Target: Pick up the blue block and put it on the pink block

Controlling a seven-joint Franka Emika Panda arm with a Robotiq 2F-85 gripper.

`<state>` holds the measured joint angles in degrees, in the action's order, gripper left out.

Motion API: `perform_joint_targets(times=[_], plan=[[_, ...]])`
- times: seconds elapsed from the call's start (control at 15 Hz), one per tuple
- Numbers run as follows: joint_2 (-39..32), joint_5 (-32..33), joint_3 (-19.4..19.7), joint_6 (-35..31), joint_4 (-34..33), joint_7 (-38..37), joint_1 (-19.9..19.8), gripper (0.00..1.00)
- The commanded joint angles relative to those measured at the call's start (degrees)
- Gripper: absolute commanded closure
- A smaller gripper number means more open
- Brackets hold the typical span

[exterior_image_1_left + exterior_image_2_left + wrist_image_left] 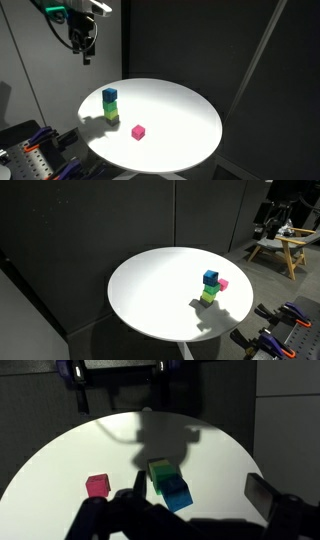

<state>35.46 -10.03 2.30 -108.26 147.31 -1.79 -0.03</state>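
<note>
The blue block (109,95) sits on top of a green block (110,112) near the edge of the round white table (185,110). The pink block (138,131) lies alone on the tabletop a short way from that stack. In the other exterior view the blue block (210,277) tops the green block (208,295), with the pink block (223,284) just beside. My gripper (84,45) hangs high above the table's edge, open and empty. In the wrist view the blue block (177,492), the green block (160,473) and the pink block (97,485) lie far below my gripper (200,490).
A rack of purple-handled tools (35,150) stands beside the table and shows again in an exterior view (285,320). A wooden armchair (285,245) stands beyond the table. Dark wall panels surround the scene.
</note>
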Motion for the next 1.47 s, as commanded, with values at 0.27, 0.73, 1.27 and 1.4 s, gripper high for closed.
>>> perform_joint_targets(times=[0.27, 0.73, 1.27, 1.4], plan=[[-2.5, 3.2, -1.2, -4.5, -1.3, 0.0, -1.0, 0.0], [-6.5, 6.3, -2.1, -10.4, -3.0, -1.0, -1.0, 0.0], [-12.8, 10.2, -3.8, -15.1, -5.4, -1.6, -0.7, 0.0], [-14.9, 11.3, -4.3, -16.6, -5.8, -1.9, -0.6, 0.0]])
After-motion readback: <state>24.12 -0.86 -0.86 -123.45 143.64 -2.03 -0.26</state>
